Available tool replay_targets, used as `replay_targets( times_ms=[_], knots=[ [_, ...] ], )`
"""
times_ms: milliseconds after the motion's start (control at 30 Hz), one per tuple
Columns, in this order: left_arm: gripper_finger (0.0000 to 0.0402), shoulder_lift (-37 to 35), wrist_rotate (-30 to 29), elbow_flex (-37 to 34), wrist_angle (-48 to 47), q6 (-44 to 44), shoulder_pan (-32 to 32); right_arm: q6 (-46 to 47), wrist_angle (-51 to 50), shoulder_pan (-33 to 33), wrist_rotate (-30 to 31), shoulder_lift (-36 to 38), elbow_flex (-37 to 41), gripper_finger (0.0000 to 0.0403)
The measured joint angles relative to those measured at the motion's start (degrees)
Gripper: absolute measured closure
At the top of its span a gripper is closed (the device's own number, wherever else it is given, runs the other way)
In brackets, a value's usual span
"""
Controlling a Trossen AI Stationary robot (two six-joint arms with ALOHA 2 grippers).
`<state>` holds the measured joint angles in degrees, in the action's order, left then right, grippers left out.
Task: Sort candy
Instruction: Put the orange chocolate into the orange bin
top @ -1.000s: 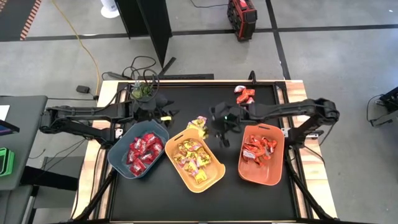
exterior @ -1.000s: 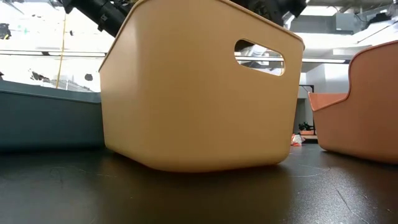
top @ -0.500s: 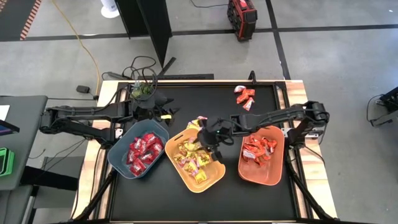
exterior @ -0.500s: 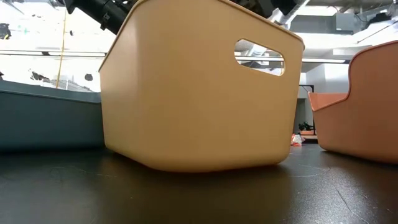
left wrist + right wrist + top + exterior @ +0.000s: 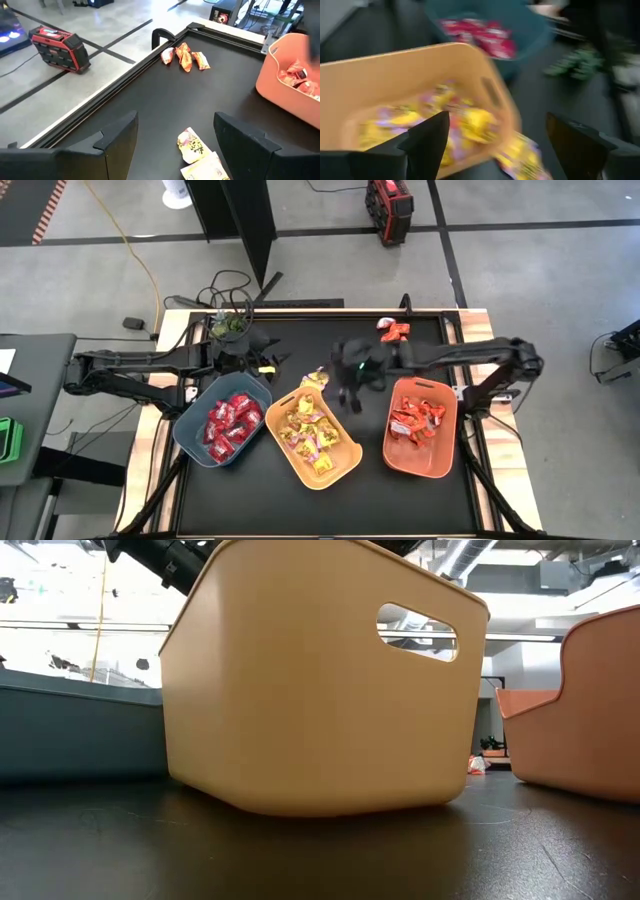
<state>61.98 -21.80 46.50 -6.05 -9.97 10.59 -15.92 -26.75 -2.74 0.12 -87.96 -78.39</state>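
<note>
The right gripper (image 5: 349, 393) has drawn back from over the yellow bin (image 5: 345, 463), which now lies just beside it. Its fingers have spread wide, empty.

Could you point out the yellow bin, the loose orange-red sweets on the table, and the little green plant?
yellow bin (image 5: 347, 459): high view, its near rim.
loose orange-red sweets (image 5: 184, 56): left wrist view, the middle wrapper.
green plant (image 5: 228, 328): high view, its leaves.

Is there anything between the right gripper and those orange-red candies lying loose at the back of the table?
Nothing visible. The right gripper hangs open near the yellow bin's back rim, and only bare black table top lies between it and the orange-red candies.
</note>
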Motion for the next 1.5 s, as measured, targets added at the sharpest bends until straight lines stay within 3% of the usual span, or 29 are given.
replay_targets(
  times_ms=[200, 267, 500, 667, 867, 1133, 1500],
  knots=[
    [0.0148, 0.0, 0.07, 0.0, 0.93, 3.35, 0.0, 0.47, -7.86, -10.35, 14.4, 7.59, 0.02, 0.0091],
    [0.0148, 0.0, 0.11, 0.0, 0.93, 4.36, 0.0, 2.84, -11.34, -14.24, 16.62, 9.07, 0.02, 0.0101],
    [0.0148, 0.0, 0.13, 0.0, -2.45, 5.87, 0.0, 15.08, -32.35, -25.49, 14.9, 9.3, 0.07, 0.0116],
    [0.0148, 0.02, -0.53, -0.01, -4.7, 7.36, 0.78, 17.6, -41.16, -28.01, 13.93, 6.13, 0.13, 0.0116],
    [0.0148, -0.02, -0.28, -1.33, -4.29, 7.47, 4.41, 14.09, -41.25, -29.12, 7.0, 1.07, 0.13, 0.0117],
    [0.0148, 0.0, 9.69, -5.36, 1.92, 7.96, 13.21, 11.73, -41.47, -33.28, 6.69, -5.9, 0.13, 0.0117],
    [0.0148, 0.02, 11.06, -6.62, 4.23, 7.63, 16.59, 11.46, -40.27, -40.52, 5.87, -6.45, 0.15, 0.0117]
  ],
)
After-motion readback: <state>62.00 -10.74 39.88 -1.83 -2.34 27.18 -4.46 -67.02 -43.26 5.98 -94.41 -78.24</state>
